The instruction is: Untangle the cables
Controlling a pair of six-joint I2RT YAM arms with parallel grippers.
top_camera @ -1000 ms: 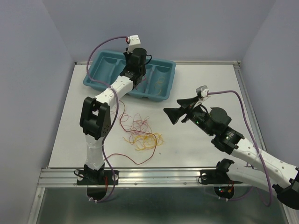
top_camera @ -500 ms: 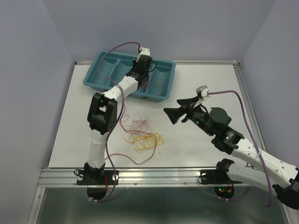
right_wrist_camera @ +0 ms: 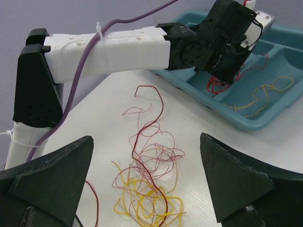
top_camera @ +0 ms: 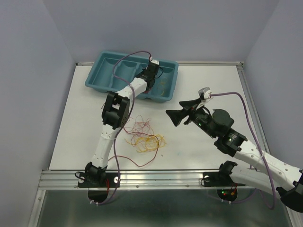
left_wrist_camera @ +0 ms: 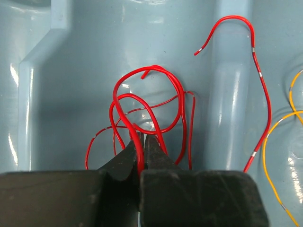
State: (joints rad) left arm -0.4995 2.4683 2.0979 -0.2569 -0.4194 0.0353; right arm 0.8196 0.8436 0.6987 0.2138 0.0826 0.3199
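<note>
- Red cable pinched in pressed-together left gripper, inside teal tray; lower loops hidden behind it.
- Red/yellow cable heap on table; single strands indistinct.
- Right gripper spread wide, nr heap, untouching.

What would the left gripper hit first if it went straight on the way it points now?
The left gripper, shut on the red cable, points down into the teal tray. It would press that cable's loops onto the tray floor right behind them. The gap left is hard to judge.

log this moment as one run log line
left gripper: shut on red cable in tray | right gripper: open, above table | tangle: on table, not gripped
</note>
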